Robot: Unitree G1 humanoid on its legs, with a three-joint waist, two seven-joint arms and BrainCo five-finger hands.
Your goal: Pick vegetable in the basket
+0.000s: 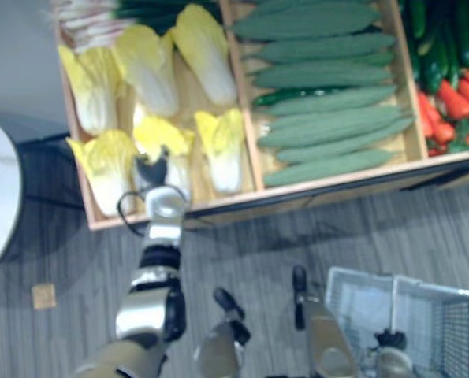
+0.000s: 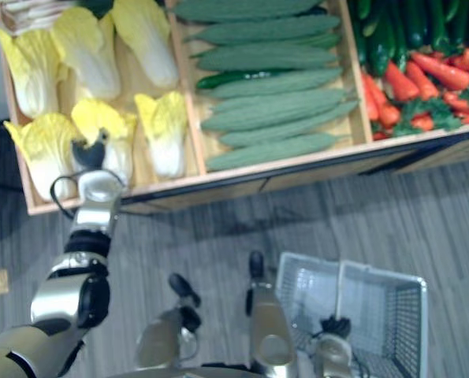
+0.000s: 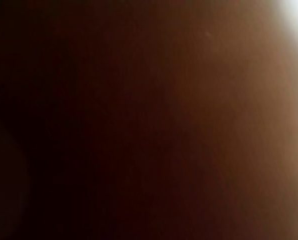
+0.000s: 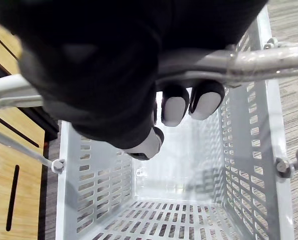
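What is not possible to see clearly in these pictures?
Left wrist view: dark brown blur, nothing readable.
Left hand's grip on the cabbage: in the eye views its dark cover hides the contact.
Red vegetables: cut by the eye views' edge.
Basket in right hand: its near side is cut by the eye views' bottom edge.

A wooden stand (image 1: 352,179) carries cabbages (image 1: 151,71) in its left bin, long cucumbers (image 1: 329,126) in the middle (one noticeably darker), and red carrots (image 2: 443,72) to the right.
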